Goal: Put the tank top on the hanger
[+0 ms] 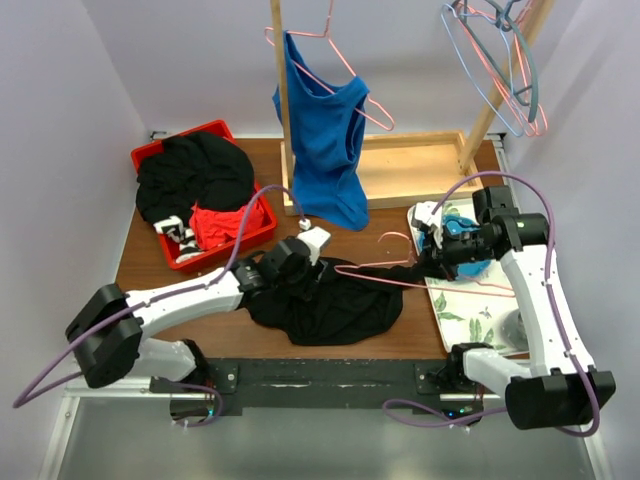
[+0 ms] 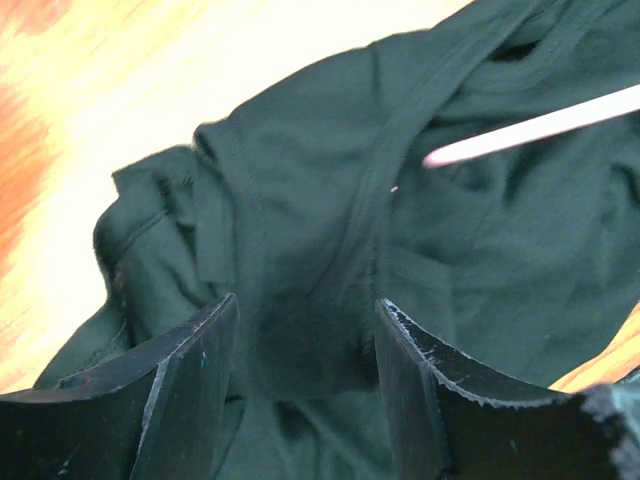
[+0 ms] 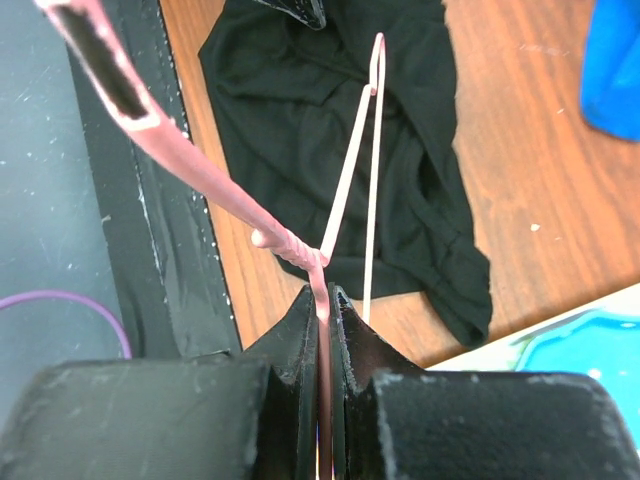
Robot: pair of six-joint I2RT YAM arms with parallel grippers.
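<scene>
The black tank top lies crumpled on the brown table near the front edge. The thin pink hanger lies across its right side, with one end reaching over the fabric. My right gripper is shut on the hanger's wire just below the twisted neck, with the tank top beyond it. My left gripper is down on the top's left side. In the left wrist view it is open, its fingers straddling a fold of the fabric. The hanger's wire shows at the upper right.
A red bin at the back left holds a black garment heap and red cloth. A blue top hangs on a pink hanger from a wooden rack. Teal and pink hangers hang at the top right. A floral mat lies at the right.
</scene>
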